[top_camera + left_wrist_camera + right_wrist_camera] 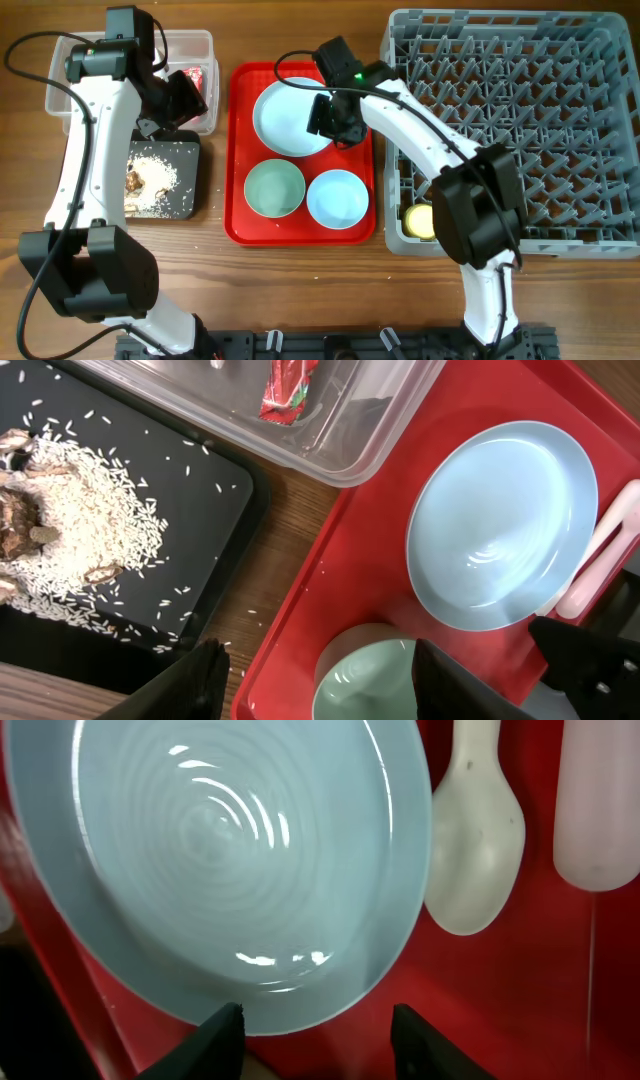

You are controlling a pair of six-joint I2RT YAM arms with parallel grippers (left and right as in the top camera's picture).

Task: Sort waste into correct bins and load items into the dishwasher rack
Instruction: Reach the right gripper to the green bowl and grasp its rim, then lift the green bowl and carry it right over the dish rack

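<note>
Right gripper (320,1035) sat low at right rim of plate (220,850), far half of red tray (500,1020); jaws apart, rim between, not pinched. I judged flat plate offered only its edge. Left gripper (320,680) hung between black tray (225,530) and red tray, jaws open, empty, out of way.

Bright, even light leaves white glare on the plate (220,850).

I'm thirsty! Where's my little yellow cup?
In the overhead view, the yellow cup sits in the near left corner of the grey rack, just right of the red tray and the blue bowl.
</note>
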